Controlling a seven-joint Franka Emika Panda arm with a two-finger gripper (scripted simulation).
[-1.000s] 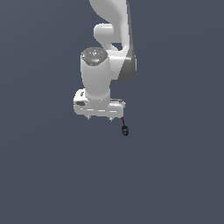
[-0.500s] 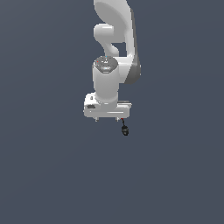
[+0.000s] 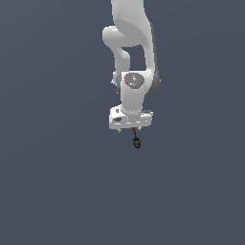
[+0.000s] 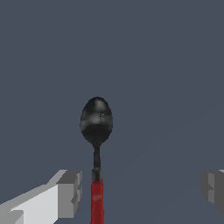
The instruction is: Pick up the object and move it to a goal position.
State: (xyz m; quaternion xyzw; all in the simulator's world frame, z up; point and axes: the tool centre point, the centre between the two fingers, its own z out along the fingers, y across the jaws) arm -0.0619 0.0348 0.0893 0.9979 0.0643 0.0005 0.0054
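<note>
I see the object (image 4: pixel 96 120), spoon-shaped, lying at 6 o'clock below the gripper (image 3: pixel 131 125). Wrist view shows fingers (image 4: pixel 65 192) spread well apart, and it rests on the surface; nothing holds it. Likely light, stiff, slick; I'd grip the red handle.

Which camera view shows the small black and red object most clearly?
The wrist view: the object stands out in it, showing a black oval bulb, thin stem and red handle. The exterior view shows only a tiny dark speck lying by the gripper.

Object (image 4: pixel 96 121) glossy blk bulb, red handle maybe plastic, fingers (image 4: pixel 70 193) matt grey
</note>
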